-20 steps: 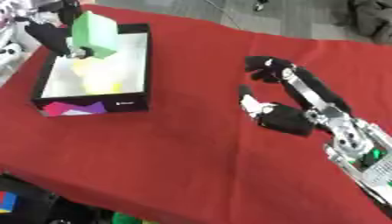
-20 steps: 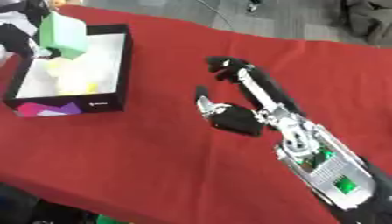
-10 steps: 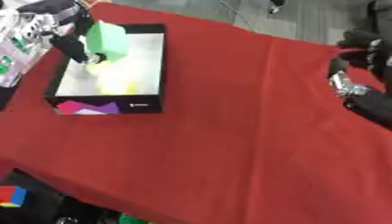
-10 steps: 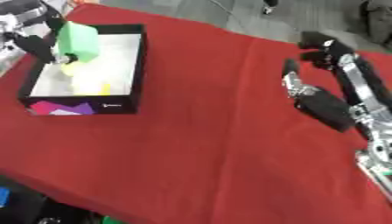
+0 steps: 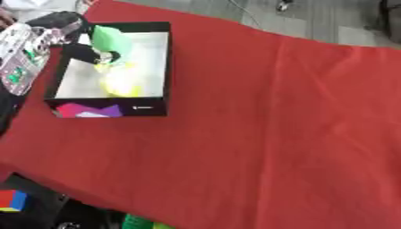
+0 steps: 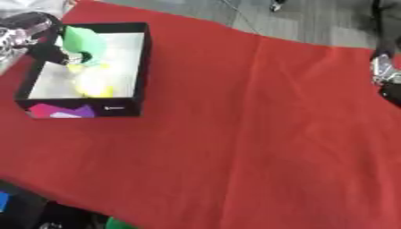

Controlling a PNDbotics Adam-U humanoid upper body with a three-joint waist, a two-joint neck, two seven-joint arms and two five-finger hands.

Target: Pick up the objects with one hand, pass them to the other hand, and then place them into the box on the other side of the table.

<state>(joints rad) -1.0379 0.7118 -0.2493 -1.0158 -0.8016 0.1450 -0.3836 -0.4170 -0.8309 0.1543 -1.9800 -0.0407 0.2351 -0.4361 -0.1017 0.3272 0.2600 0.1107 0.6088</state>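
Note:
A black box (image 5: pixel 153 67) with a white inside stands at the table's far left. In it lies a yellowish object (image 5: pixel 121 84). Over the box's back part a light green block (image 5: pixel 109 39) stands tilted, with my left hand (image 5: pixel 81 53) opening at its lower end to let it go. My left arm (image 5: pixel 23 51) comes in from the left edge. Only a dark and silver part of my right hand (image 6: pixel 382 74) shows at the right edge of the right eye view, off the box's side, and it is hidden in the left eye view.
A red cloth (image 5: pixel 258 134) covers the table. Its front edge runs across the lower left corner, where a red, blue and yellow cube (image 5: pixel 11 201) and something green (image 5: pixel 141 222) lie below. Grey floor (image 5: pixel 329 18) shows beyond the far edge.
My right hand has pulled away to the right, from the middle of the cloth to the picture's edge. The left hand with the green block has sunk lower over the box.

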